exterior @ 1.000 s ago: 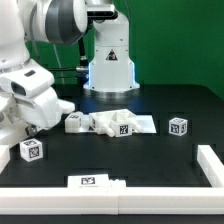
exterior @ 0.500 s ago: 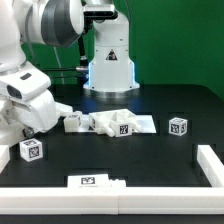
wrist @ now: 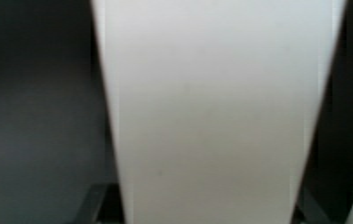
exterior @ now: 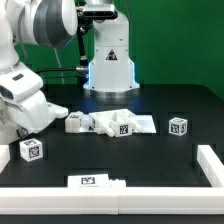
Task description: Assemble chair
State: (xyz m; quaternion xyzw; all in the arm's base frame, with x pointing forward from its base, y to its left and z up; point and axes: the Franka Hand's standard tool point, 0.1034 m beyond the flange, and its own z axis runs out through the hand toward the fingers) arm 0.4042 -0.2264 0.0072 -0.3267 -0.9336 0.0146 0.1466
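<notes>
Black desk (exterior: pixel 150 150) before a green wall (exterior: pixel 180 40), with chair pieces spread across it and the arm low at the exterior view's left.

The arm's white wrist (exterior: pixel 25 100) hangs over the desk's left side and hides the fingers, but they are closed on a panel. Just beside the wrist lies a small white block (exterior: pixel 73 122), and next to that the heap of chair panels (exterior: pixel 118 123) at mid-desk. A tagged cube (exterior: pixel 31 150) sits in front of the wrist. A second tagged cube (exterior: pixel 178 126) stands well apart toward the exterior view's right. The marker board (exterior: pixel 92 181) lies at the front edge. In the wrist view a broad white panel (wrist: pixel 208 110) fills the middle, close to the camera, with dark on both sides. The fingers are closed on it.
</notes>
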